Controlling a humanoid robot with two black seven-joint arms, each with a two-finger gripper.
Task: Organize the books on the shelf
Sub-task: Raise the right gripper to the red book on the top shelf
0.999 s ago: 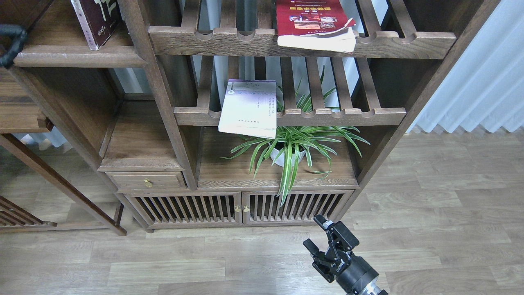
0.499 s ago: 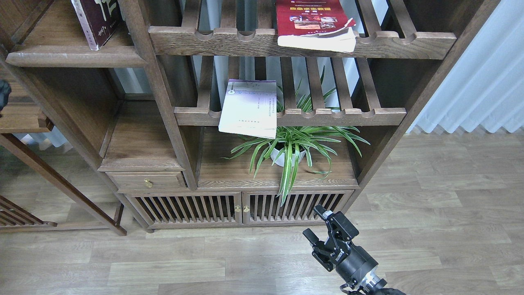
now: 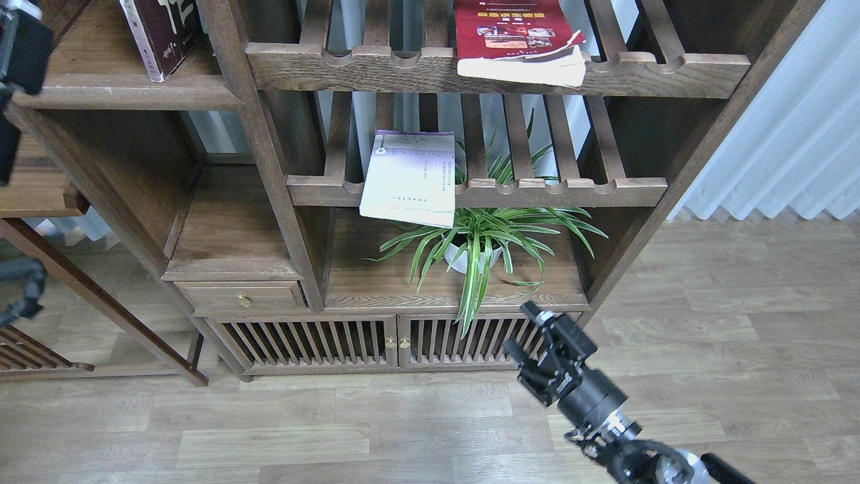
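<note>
A thick dark maroon book [image 3: 161,33] with white characters stands leaning on the solid brown shelf board [image 3: 127,92] at the upper left. A red book [image 3: 514,33] with small photos lies on the top slatted rack and overhangs its front rail. A thin pale lavender book [image 3: 408,178] lies on the middle slatted rack and hangs over its rail. My right gripper [image 3: 523,331] is open and empty, low in front of the cabinet doors, well below the books. Only dark parts of my left arm [image 3: 21,47] show at the left edge.
A potted spider plant [image 3: 480,235] stands on the cabinet top under the lavender book. Slatted cabinet doors [image 3: 396,343] and a small drawer [image 3: 242,296] lie below. A pale curtain [image 3: 793,134] hangs at the right. Wooden floor [image 3: 705,336] lies in front.
My right gripper has risen and moved slightly right, closer to the cabinet doors. The dark parts of my left arm have shifted along the left edge. The books have not moved.
</note>
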